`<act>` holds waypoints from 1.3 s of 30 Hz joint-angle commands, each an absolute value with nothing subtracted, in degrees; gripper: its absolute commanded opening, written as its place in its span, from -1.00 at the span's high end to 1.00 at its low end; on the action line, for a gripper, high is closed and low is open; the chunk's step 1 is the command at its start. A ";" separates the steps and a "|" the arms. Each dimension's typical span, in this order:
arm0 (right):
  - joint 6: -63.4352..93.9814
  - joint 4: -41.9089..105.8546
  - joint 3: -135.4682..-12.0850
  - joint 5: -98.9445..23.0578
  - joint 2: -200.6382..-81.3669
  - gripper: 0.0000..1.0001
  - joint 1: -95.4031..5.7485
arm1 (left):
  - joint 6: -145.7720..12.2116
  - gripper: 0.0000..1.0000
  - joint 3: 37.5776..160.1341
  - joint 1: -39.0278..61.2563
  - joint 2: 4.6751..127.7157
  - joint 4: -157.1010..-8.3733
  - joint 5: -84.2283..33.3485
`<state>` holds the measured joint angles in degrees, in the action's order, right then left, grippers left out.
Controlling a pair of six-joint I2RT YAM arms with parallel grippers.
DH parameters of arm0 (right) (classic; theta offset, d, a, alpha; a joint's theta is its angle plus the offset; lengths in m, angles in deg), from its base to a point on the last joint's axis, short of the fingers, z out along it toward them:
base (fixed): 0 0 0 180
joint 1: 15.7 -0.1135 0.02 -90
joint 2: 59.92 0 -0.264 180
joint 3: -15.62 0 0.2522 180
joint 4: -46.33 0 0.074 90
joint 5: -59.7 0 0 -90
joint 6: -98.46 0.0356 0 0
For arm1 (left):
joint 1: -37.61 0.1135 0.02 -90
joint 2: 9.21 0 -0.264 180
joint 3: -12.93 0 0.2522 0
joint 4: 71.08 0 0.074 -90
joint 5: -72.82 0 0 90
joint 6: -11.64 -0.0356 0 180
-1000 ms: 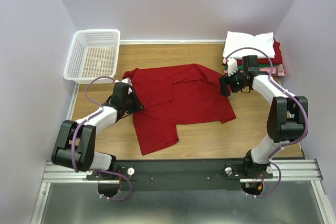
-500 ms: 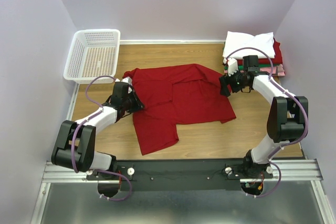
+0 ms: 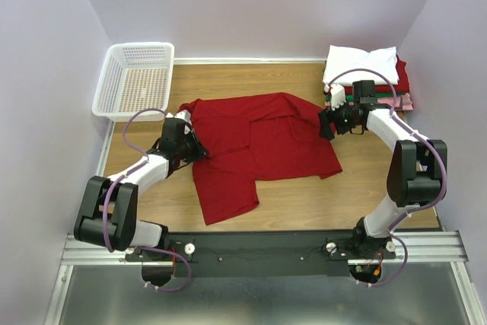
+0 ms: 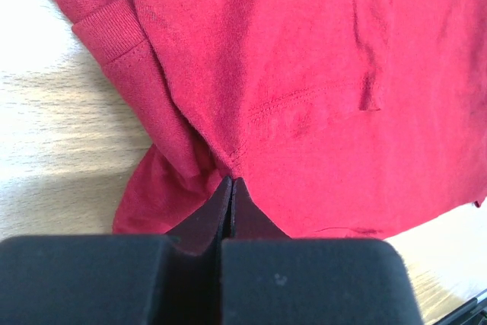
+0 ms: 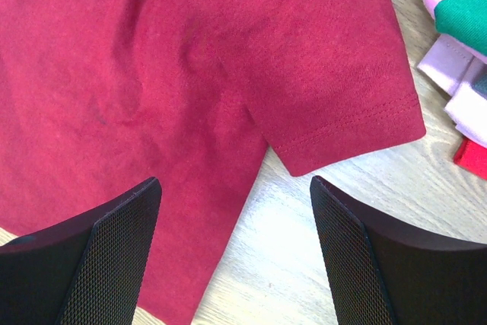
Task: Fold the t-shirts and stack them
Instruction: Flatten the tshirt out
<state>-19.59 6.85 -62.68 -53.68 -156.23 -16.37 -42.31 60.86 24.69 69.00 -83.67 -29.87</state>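
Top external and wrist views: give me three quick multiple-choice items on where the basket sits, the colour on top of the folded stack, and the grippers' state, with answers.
1. Where is the white mesh basket?
A. far left corner of the table
B. far right corner
C. near edge, between the arm bases

2. What colour is the top shirt of the folded stack?
A. green
B. white
C. pink

3. How do the grippers stand?
A. both open
B. left open, right shut
C. left shut on cloth, right open

Answers:
1 A: the top view shows it at far left, beyond the dark red t-shirt.
2 B: a white shirt lies uppermost.
3 C: the left gripper pinches the red shirt's edge; the right gripper has its fingers wide apart over the sleeve.
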 commanded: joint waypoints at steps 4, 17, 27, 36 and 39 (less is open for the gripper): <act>-19.93 7.52 -65.37 -51.14 -157.65 -0.71 -15.96 | -44.43 1.00 63.07 25.13 65.95 -84.40 -30.54; -21.51 7.26 -66.35 -45.42 -162.23 -0.50 -15.96 | -46.28 1.00 63.16 26.10 62.60 -85.72 -31.86; -20.81 5.85 -67.93 -45.68 -166.88 -0.06 -15.96 | -46.28 1.00 63.07 26.19 63.74 -85.10 -33.09; -20.81 5.67 -68.89 -45.07 -168.55 0.31 -15.96 | -46.37 1.00 63.07 26.19 63.65 -85.11 -33.09; -20.98 5.67 -69.16 -44.98 -168.20 0.57 -15.96 | -46.45 1.00 63.25 26.19 63.56 -85.10 -33.00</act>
